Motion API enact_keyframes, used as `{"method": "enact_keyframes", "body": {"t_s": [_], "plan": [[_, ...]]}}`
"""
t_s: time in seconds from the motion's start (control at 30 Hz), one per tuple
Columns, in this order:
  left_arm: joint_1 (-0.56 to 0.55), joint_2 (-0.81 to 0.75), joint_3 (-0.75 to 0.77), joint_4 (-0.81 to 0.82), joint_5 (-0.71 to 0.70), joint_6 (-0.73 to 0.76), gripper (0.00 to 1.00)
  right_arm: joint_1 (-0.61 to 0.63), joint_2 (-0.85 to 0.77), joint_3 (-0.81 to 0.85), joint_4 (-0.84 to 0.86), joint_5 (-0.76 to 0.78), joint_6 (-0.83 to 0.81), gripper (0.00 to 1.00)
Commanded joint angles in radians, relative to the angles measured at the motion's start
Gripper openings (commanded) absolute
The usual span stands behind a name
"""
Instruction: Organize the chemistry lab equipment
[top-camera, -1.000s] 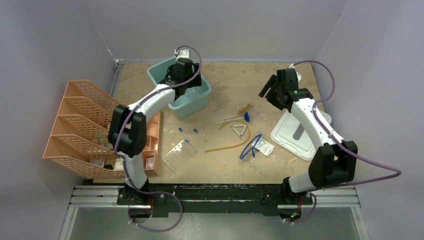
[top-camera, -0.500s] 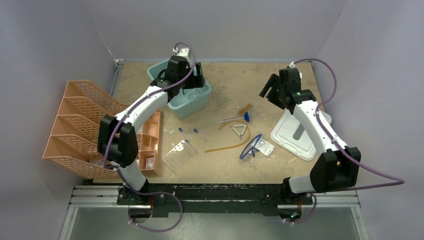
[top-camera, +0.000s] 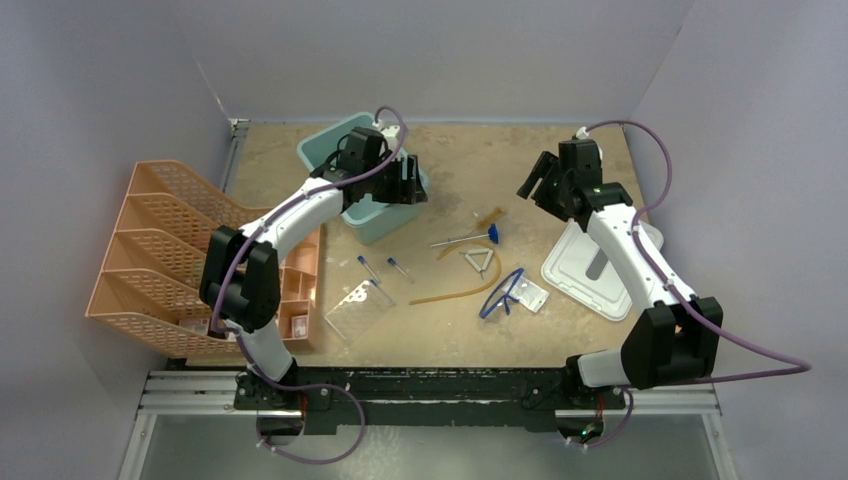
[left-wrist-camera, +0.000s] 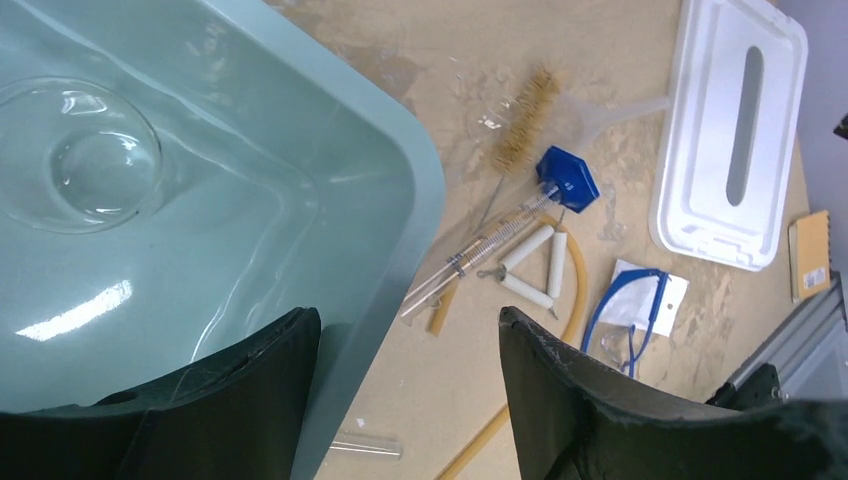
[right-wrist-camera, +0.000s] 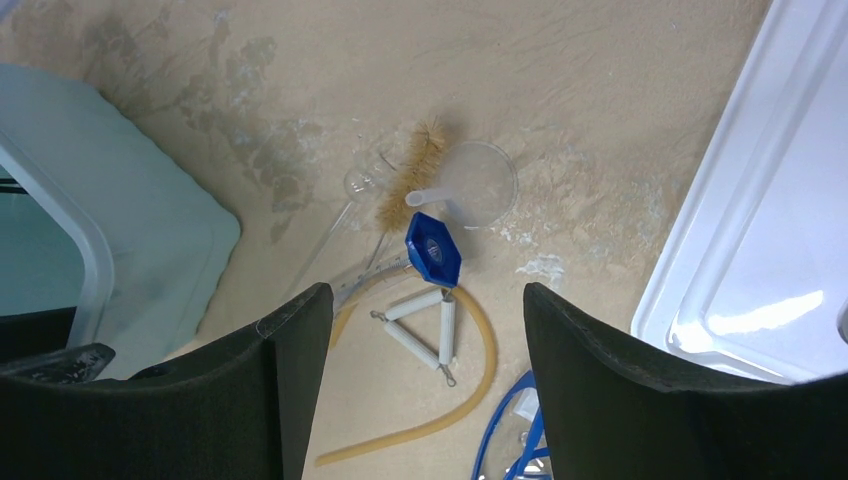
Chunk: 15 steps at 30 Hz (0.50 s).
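Grey walls (top-camera: 450, 50) box in a scuffed tan tabletop (top-camera: 470, 150). An orange organizer (top-camera: 160, 250) stands at its left edge, a teal bin (top-camera: 375, 215) far middle, a white lid (top-camera: 590, 265) right. Between them lie the rack (top-camera: 358, 312), tubing (top-camera: 455, 292), glasses (top-camera: 503, 292), triangle (top-camera: 481, 262) and brush (top-camera: 490, 216). The left gripper (left-wrist-camera: 410, 325) hangs over the bin's corner, fingers apart and empty. The right gripper (right-wrist-camera: 425, 300) hovers above the brush, likewise spread.

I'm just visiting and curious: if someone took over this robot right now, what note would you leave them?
Left gripper: open, empty, over the teal bin rim.
Right gripper: open, empty, above the table.
Done: a clear dish lies in the bin.
To do: brush, white triangle, amber tubing, safety glasses, blue-capped tubes and clear rack lie loose on the table.
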Motion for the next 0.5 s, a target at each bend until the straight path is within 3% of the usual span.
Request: {"method": "enact_keyframes", "body": {"t_s": [0.0, 0.27, 0.47], "plan": [[-0.050, -0.044, -0.021, -0.003, 0.079, 0.005, 0.65, -0.002, -0.009, 0.013, 0.014, -0.017, -0.014, 0.72], [-0.100, -0.036, -0.018, 0.019, 0.054, -0.016, 0.64, 0.001, 0.030, 0.015, 0.022, -0.064, -0.067, 0.68], [-0.102, -0.087, -0.011, 0.036, -0.073, -0.040, 0.67, 0.019, 0.146, 0.071, -0.011, -0.065, -0.178, 0.64]]}}
